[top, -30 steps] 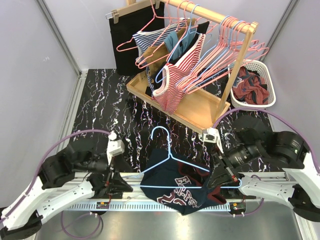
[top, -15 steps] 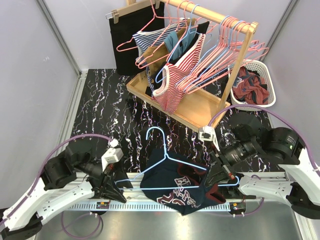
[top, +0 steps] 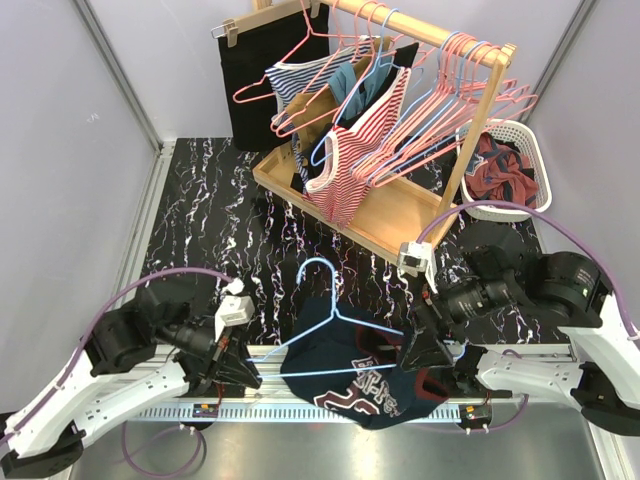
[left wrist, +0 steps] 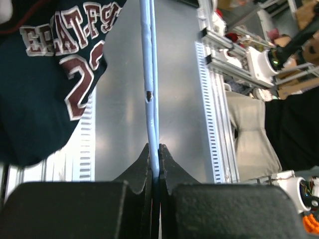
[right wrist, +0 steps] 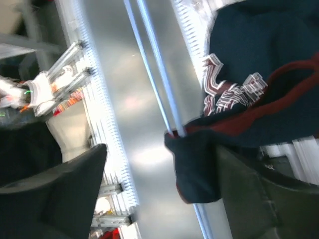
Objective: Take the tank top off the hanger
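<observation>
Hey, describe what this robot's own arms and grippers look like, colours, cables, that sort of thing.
Both arms match. The left arm and right arm have white shell links with bulky black round joints, and a purple cable arcs over each. A small white camera block sits at each wrist. The left gripper and right gripper are black, with matte wedge-shaped fingers.

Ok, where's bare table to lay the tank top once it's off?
Bare marbled table lies left of the wooden rack, toward the left wall. Crowded: back right with rack and basket, near edge with tank top and hanger.
</observation>
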Action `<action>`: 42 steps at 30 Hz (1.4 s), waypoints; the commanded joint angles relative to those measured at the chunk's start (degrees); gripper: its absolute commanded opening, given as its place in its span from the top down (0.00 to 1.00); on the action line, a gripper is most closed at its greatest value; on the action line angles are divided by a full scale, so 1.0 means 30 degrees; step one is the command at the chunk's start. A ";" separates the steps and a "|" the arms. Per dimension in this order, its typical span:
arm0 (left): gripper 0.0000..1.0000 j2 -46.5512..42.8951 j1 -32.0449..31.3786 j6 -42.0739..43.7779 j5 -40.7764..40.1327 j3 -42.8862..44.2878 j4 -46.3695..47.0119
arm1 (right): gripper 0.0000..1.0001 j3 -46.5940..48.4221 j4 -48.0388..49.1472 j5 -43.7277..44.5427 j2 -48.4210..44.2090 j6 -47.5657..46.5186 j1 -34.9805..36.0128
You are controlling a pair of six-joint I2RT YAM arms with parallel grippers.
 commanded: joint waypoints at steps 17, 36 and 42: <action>1.00 0.1997 -0.0101 -0.2484 -1.2628 0.4847 -0.5392 | 0.00 -0.7028 0.3729 1.7849 -0.2154 0.6812 0.0022; 1.00 0.0915 -0.0101 -0.2487 -0.8674 0.4794 -0.7007 | 0.33 -1.1579 0.7638 1.7842 -0.3762 0.9186 0.0021; 1.00 -0.0314 -0.0131 -0.2488 -0.7767 0.3712 -0.6773 | 0.00 -1.0261 0.7727 1.9477 -0.7015 0.8248 0.0050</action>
